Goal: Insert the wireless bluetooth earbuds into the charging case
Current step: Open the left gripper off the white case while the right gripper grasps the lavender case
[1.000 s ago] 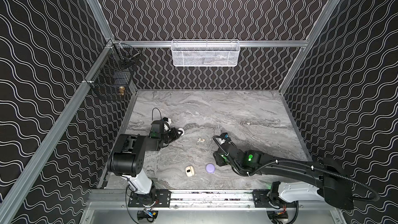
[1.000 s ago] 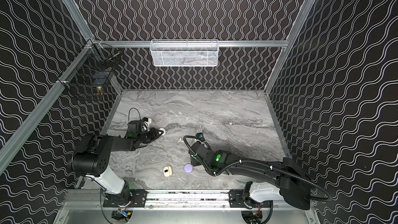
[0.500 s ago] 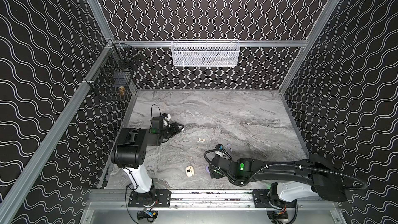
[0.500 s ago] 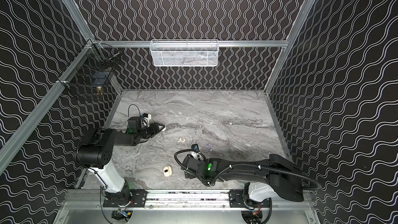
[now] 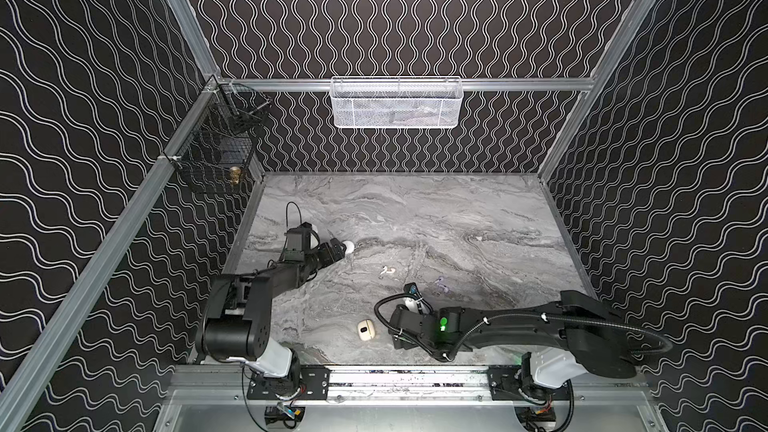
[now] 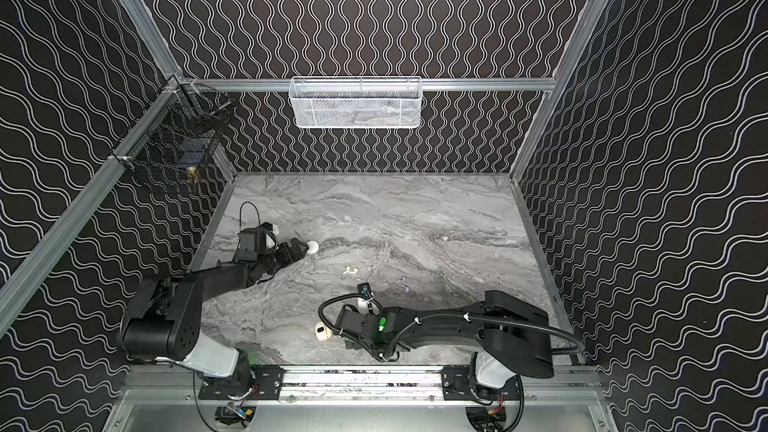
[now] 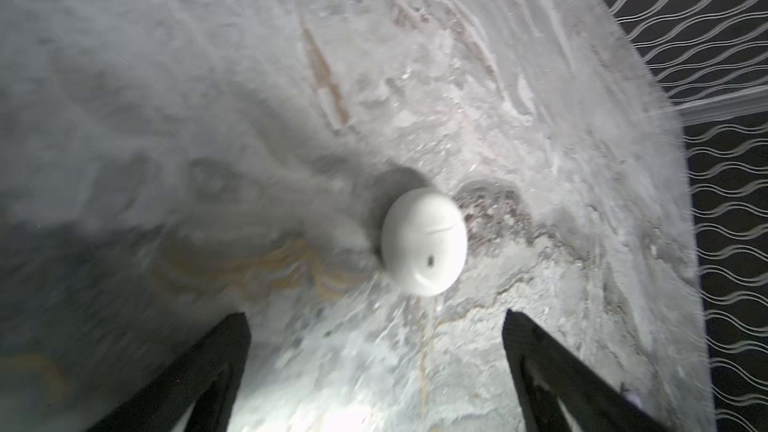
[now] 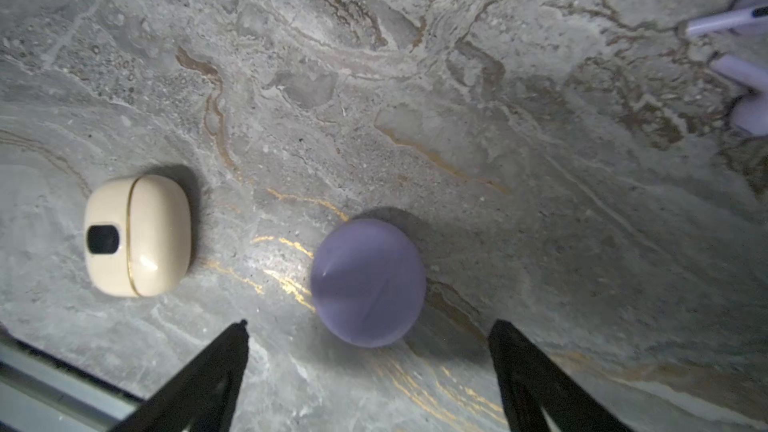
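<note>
1. The lilac earbuds (image 8: pixel 744 89) lie loose on the marble table (image 8: pixel 457 118), apart from the lilac case (image 8: pixel 368 282). A white pair (image 5: pixel 387 271) lies mid-table.
2. The right gripper (image 8: pixel 370 324) has its jaws wide apart and empty, with the lilac case at its tips and the cream case (image 8: pixel 137 236) nearby.
3. The left gripper (image 7: pixel 374 315) is spread too, holding nothing, and faces the white case (image 7: pixel 424 241).

1. You have a white mesh basket (image 5: pixel 395 103) hanging on the back rail (image 5: pixel 519 84); what lies in it is unclear.
2. On your left wall hangs a black wire basket (image 5: pixel 216 155), with a small brass-coloured piece (image 5: pixel 235 175) in it.
3. Your table (image 5: pixel 415 209) is grey marble-patterned.
4. Your walls (image 5: pixel 395 14) are black with white wavy lines.
</note>
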Action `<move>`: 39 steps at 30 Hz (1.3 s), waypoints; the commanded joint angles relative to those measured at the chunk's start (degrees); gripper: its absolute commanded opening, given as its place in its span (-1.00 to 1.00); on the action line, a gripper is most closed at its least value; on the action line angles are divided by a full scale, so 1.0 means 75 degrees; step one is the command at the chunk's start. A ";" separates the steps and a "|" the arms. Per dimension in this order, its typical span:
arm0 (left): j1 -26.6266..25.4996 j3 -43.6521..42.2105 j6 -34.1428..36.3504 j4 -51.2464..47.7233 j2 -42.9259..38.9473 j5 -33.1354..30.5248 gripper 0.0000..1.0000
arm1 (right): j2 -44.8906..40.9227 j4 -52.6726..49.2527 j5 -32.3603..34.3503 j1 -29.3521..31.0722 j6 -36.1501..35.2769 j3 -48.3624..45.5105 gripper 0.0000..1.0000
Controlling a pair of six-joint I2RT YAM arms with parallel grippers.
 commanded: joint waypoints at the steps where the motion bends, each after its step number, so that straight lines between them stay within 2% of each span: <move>1: 0.0008 -0.0085 0.0251 -0.0551 -0.0381 -0.0500 0.97 | 0.0442 -0.0363 0.0206 0.0006 0.0177 0.0335 0.80; 11: 0.0008 -0.0378 0.0286 -0.0369 -0.1131 -0.0479 0.97 | 0.1194 -0.1049 0.0668 0.0006 0.0628 0.0641 0.64; 19: 0.0008 -0.0385 0.0295 -0.0370 -0.1116 -0.0374 0.97 | 0.0820 -0.0905 0.0616 0.0006 0.0675 0.0180 0.43; 30: 0.0008 -0.0373 0.0304 -0.0419 -0.1174 -0.0320 0.97 | 0.0822 -0.0059 0.0169 0.0025 0.0203 0.0030 0.43; 39: 0.0008 -0.0397 0.0298 -0.0369 -0.1230 -0.0289 0.97 | 0.1329 -0.0443 0.0393 0.0006 0.0273 0.0382 0.43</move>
